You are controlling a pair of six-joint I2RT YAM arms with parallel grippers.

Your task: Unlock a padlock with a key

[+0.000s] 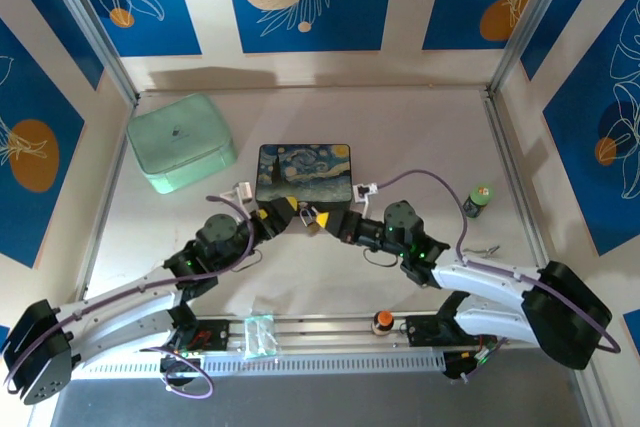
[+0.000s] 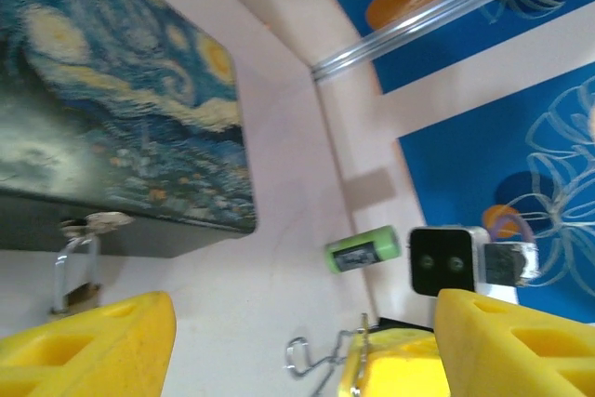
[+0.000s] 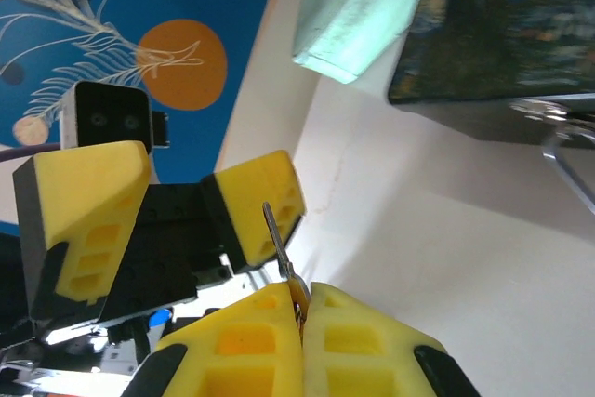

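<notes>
Gripping the tiny thin silvery metal key [image 3: 279,246] btw its closed yellow pads, the right gripper [image 3: 302,311] has the blade sticking out twd the left gripper [image 1: 283,211], whose yellow fingers stand wide apart. The very small brass-gold padlock w/ thin silver U-shackle [image 2: 82,297] hangs from the latch on the front of the dark starry-night rectangular tin [image 2: 121,109], btw the two grippers & nearest the left one.
</notes>
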